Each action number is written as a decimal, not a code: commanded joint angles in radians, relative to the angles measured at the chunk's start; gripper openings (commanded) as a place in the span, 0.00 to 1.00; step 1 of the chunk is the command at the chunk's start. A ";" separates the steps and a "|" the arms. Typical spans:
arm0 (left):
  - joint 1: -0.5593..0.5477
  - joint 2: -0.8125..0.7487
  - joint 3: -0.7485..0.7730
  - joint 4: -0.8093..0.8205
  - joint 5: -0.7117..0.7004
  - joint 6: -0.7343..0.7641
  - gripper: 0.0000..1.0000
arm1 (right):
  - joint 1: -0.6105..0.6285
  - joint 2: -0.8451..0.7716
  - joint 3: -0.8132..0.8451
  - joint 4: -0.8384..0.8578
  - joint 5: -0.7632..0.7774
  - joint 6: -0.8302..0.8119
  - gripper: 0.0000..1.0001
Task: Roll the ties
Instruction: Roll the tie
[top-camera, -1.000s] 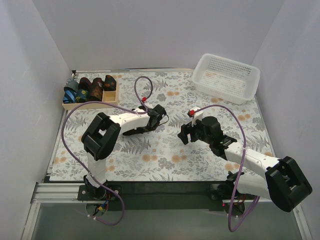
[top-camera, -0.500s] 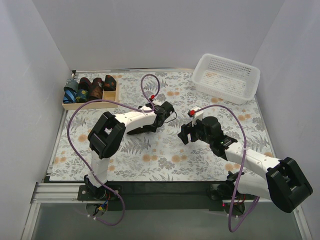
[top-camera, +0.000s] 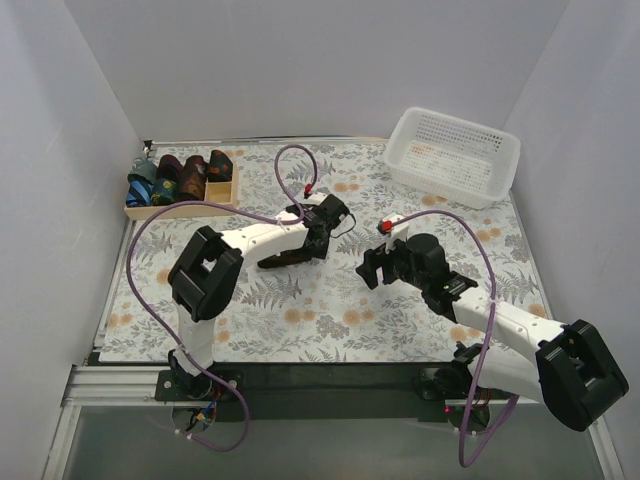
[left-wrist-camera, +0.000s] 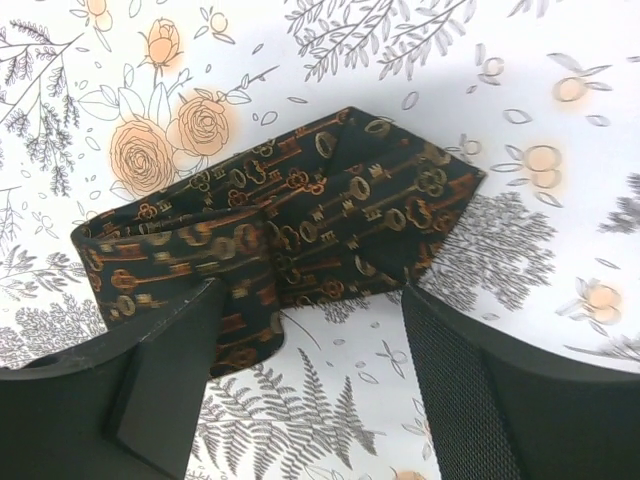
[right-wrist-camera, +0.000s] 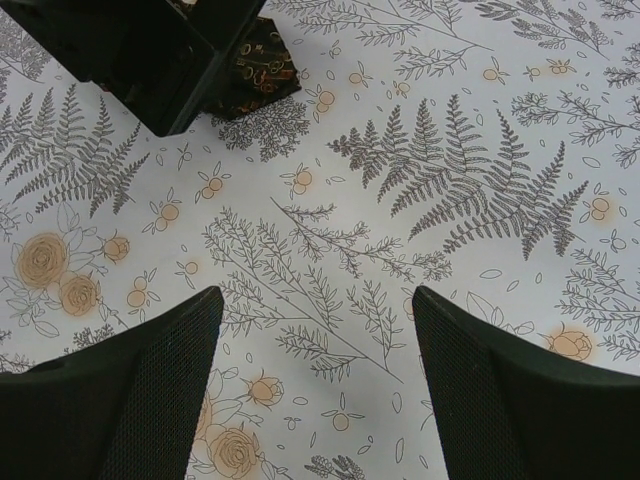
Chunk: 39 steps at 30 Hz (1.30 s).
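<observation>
Mid-table, from my remote seat: the left claw (top-camera: 318, 243) hangs released over a dark tie (top-camera: 284, 261), its two black fingers (left-wrist-camera: 165, 370) spread wide and gripping nothing. In the left wrist view the tie (left-wrist-camera: 290, 225) lies on the flowered tablecloth (left-wrist-camera: 520, 120) just beyond the fingertips. It is folded loosely over itself, with a rounded loop at the left and a pointed end at the right. Its fabric is brown-black, printed with small orange keys. I cannot tell whether the fingertips touch the fabric.

The right claw (top-camera: 372, 268) hovers nearby, to the right of the tie and apart from it. Its jaws are also released, with only bare cloth between them in the right wrist view (right-wrist-camera: 315, 300). A corner of the same tie (right-wrist-camera: 258, 62) shows at the top left of that view, beneath the other arm's fingers.

At the far left of the table, a shallow wooden tray (top-camera: 180, 209) holds several rolled ties (top-camera: 183, 175) side by side, in blue, maroon and dark patterns. A white mesh basket (top-camera: 455, 155) stands in the far right corner, well apart from both arms.
</observation>
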 joint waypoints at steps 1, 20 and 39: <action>0.006 -0.121 -0.012 0.054 0.047 -0.013 0.67 | -0.002 -0.023 -0.004 0.047 -0.038 -0.027 0.70; 0.436 -0.604 -0.457 0.332 0.495 0.030 0.88 | 0.055 0.317 0.319 -0.083 -0.382 -0.227 0.76; 0.490 -0.632 -0.551 0.433 0.506 0.076 0.84 | 0.107 0.839 0.738 -0.082 -0.428 -0.152 0.43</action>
